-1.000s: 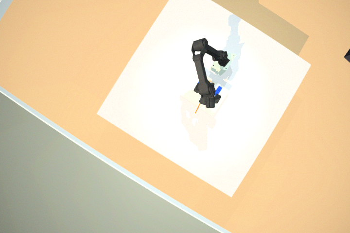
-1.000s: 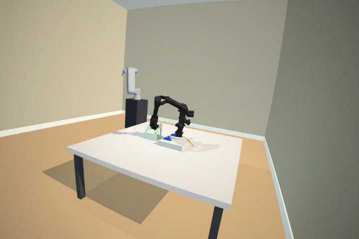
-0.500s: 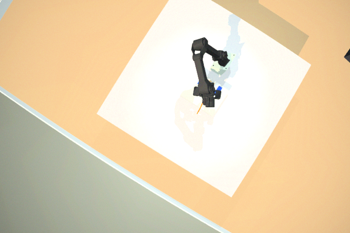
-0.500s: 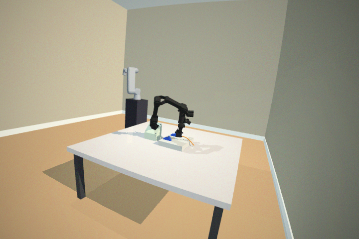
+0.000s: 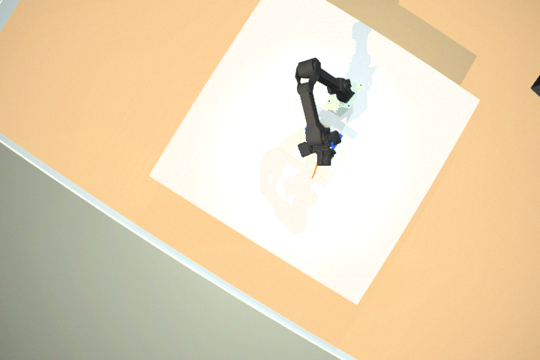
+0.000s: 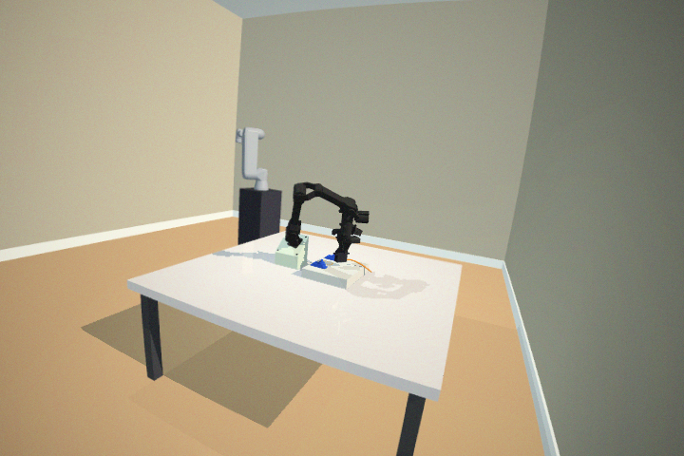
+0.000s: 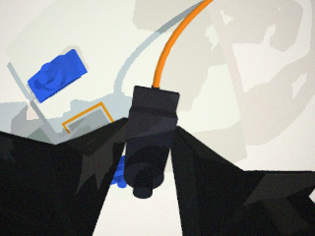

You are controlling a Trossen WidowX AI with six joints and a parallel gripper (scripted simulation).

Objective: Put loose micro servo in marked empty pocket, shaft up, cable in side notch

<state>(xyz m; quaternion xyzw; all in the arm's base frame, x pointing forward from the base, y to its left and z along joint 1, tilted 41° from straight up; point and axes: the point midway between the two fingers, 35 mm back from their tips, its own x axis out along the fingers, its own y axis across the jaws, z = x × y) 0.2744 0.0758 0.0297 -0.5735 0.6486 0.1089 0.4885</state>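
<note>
My gripper (image 6: 341,258) (image 7: 150,128) is shut on the black micro servo (image 7: 154,110), low over the pale deck (image 6: 329,276) (image 7: 105,54). The servo's round boss and output shaft (image 7: 143,191) show at the lower end in the wrist view. Its orange cable (image 5: 314,172) (image 6: 361,263) (image 7: 168,48) arcs away from the other end. The orange-outlined pocket (image 7: 83,113) is left of the servo in the wrist view, partly hidden by a finger. The gap between servo and deck is too small to judge; in the top view the arm hides the fingertips.
A blue servo (image 7: 59,74) (image 6: 319,263) sits in the deck, and another blue servo (image 7: 119,172) shows behind the left finger. The arm's pale green base block (image 5: 334,102) (image 6: 289,258) stands beside the deck on the white table (image 5: 236,169) (image 6: 278,312).
</note>
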